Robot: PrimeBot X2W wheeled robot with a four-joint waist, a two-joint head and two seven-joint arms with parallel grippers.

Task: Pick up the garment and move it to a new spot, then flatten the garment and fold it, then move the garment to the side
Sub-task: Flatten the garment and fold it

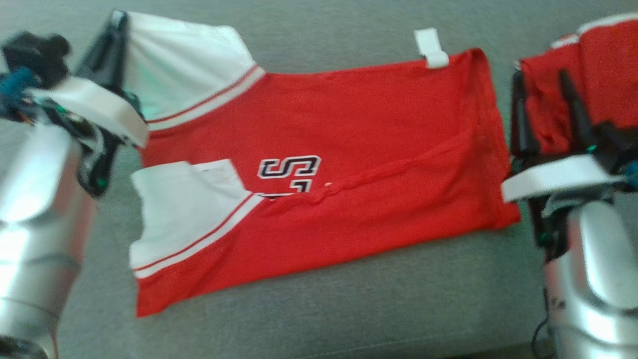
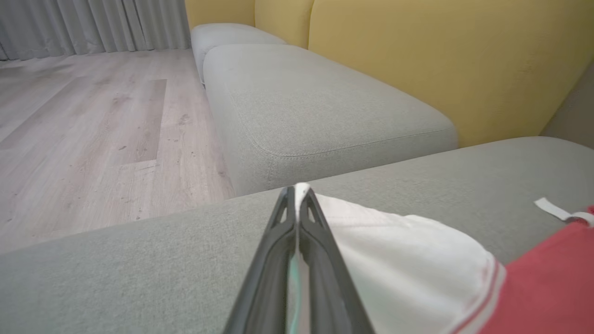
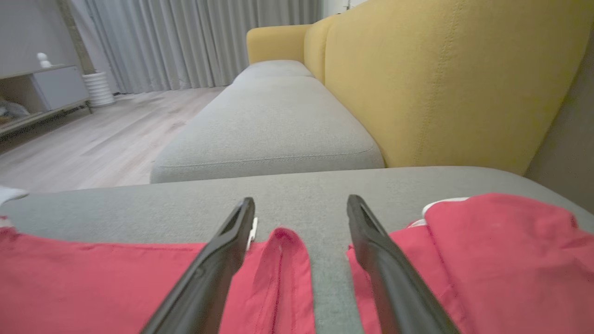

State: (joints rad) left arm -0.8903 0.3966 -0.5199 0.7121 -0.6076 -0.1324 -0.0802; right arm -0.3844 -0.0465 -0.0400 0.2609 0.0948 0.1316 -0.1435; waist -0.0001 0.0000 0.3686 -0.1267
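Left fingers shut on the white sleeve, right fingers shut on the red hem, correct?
No: in the right wrist view the right gripper holds its fingers open around the red hem, gripping nothing. The left gripper is shut on the white sleeve.

Glossy silver rounded forearms (image 1: 35, 199) carry white wrist bands (image 1: 553, 182). Beyond each band taper long, matte black fingers (image 3: 390, 273).

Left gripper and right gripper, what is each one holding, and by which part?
The left gripper is shut on the red jersey, pinching the edge of its far white sleeve. The right gripper is open beside the jersey's hem, holding nothing.
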